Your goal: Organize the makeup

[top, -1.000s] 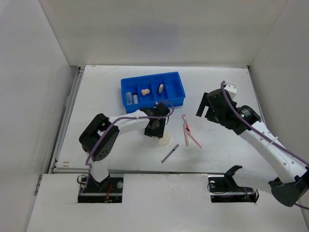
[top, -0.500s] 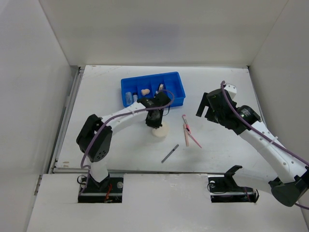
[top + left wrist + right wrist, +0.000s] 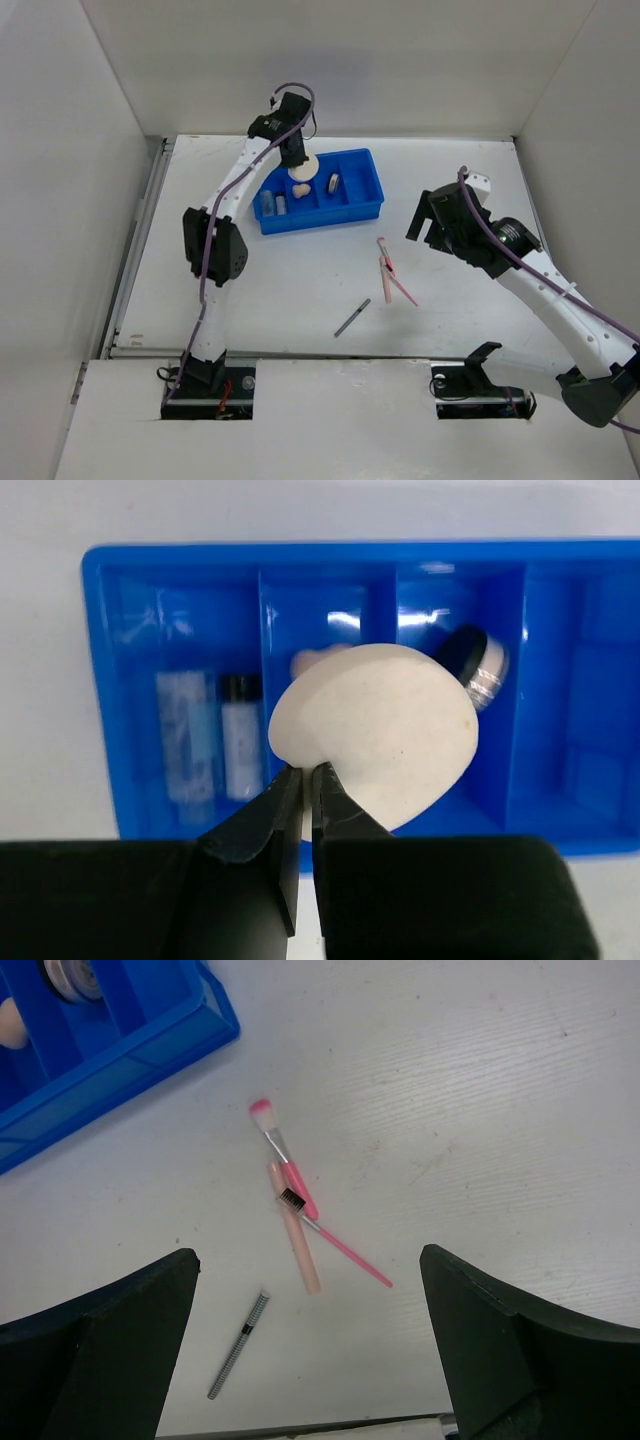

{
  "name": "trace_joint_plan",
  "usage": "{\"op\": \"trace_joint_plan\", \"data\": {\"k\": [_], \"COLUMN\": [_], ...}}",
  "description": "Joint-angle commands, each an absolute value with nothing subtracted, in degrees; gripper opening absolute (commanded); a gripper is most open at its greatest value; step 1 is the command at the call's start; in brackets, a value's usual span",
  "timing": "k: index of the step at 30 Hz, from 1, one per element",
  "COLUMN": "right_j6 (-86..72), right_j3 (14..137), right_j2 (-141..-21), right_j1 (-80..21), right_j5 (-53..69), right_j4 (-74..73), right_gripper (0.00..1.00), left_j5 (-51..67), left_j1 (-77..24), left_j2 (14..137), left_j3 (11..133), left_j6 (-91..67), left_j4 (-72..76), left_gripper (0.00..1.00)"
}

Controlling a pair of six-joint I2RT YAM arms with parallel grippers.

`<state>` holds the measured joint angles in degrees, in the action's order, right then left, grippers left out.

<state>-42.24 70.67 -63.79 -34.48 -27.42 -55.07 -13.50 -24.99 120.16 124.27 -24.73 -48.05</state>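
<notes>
Left claw (image 3: pixel 308 770) is pinched shut on the edge of the cream round puff (image 3: pixel 385 735), held above the blue divided tray (image 3: pixel 300 555); judged light, soft and pliable, so an edge pinch suits it; right claw (image 3: pixel 308 1260) stands wide over the bench (image 3: pixel 500 1080), empty.
</notes>
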Motion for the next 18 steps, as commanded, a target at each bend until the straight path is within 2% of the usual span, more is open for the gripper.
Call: {"op": "trace_joint_plan", "data": {"k": [1,4,11,18], "right_j6": [-41.75,-41.75,-41.75,-41.75], "right_j3": [73.65,73.65,74.18,74.71], "right_j2": [-63.46,-63.46,-64.60,-66.36], "right_j1": [-34.10,-34.10,-34.10,-34.10], "right_j5": [-28.39,-28.92,-29.44,-29.44], "right_j4": [-54.58,-55.11,-55.63,-55.02], "right_gripper": [0.98,0.98,0.99,0.99], "left_j5": [-14.94,-13.62,-14.24,-18.88], "left_j1": [-24.52,-23.20,-23.20,-24.52], "left_j2": [128.39,131.48,132.10,127.01], "left_j3": [136.01,138.95,136.85,122.89], "left_j6": [-24.87,-24.87,-24.35,-23.03], "left_j4": [-56.24,-55.47,-54.23,-50.10], "left_gripper": [0.00,0.00,0.00,0.00]}}
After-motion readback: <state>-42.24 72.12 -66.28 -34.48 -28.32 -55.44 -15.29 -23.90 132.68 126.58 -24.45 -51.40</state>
